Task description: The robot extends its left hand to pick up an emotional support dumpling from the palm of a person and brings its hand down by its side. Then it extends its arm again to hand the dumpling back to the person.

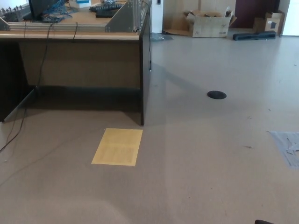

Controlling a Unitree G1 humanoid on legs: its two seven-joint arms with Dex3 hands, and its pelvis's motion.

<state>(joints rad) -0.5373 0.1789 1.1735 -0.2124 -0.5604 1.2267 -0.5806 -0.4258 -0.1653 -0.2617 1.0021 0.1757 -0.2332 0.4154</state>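
Observation:
No dumpling shows in the head view. My left hand is out of the picture, and only the dark tip of my right hand shows at the bottom edge, right of centre. The person's hand is out of the picture too. Otherwise only the floor (201, 154) and the room's furniture show.
A wooden desk (74, 35) with cables and a keyboard stands at the upper left. A yellow sheet (117, 146) lies on the floor. A black round cover (217, 95) sits mid-right, grey tape (288, 145) at the right edge. Cardboard boxes (208, 22) stand at the back.

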